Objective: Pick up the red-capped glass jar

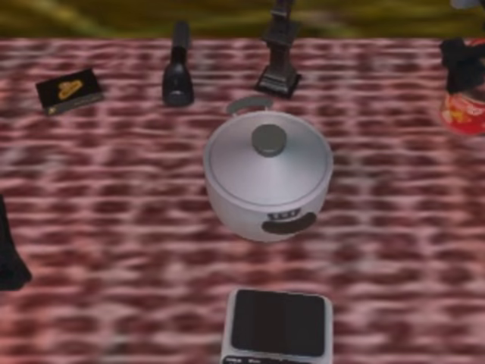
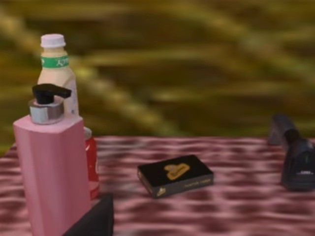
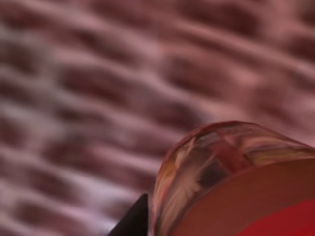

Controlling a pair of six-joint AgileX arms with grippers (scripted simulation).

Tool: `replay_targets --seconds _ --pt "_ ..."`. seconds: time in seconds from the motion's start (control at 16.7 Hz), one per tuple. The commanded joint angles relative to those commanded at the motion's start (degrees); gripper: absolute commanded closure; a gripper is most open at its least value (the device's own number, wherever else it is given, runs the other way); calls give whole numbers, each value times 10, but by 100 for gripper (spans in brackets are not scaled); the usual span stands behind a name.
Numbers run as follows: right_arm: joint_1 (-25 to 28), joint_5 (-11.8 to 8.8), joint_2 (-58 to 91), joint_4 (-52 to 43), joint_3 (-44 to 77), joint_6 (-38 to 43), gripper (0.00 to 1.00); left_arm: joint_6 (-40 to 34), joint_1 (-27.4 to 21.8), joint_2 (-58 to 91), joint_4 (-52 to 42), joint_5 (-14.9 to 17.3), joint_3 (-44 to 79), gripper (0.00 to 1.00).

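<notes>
The red-capped glass jar (image 1: 464, 114) sits at the table's (image 1: 114, 189) far right edge, gripped by the right gripper (image 1: 461, 64) (fingers closed around it); the left arm rests parked at left.

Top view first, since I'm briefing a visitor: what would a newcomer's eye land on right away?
The silver pot with its knobbed lid dominates the table's centre. At the right edge, the right claw sits over the red-capped glass jar, whose glass fills the lower right corner of the right wrist view. The left arm waits at the left edge.
</notes>
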Motion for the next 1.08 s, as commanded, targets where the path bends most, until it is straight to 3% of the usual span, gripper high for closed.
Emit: replay_targets --seconds 0.42,0.9,1.08 --pt "10 8 -5 11 -17 22 100 0 0 0 0 0 0 0" --pt "119 83 -62 119 -180 268 100 0 0 0 0 0 0 0" --pt "151 104 -80 151 -227 324 100 0 0 0 0 0 0 0"
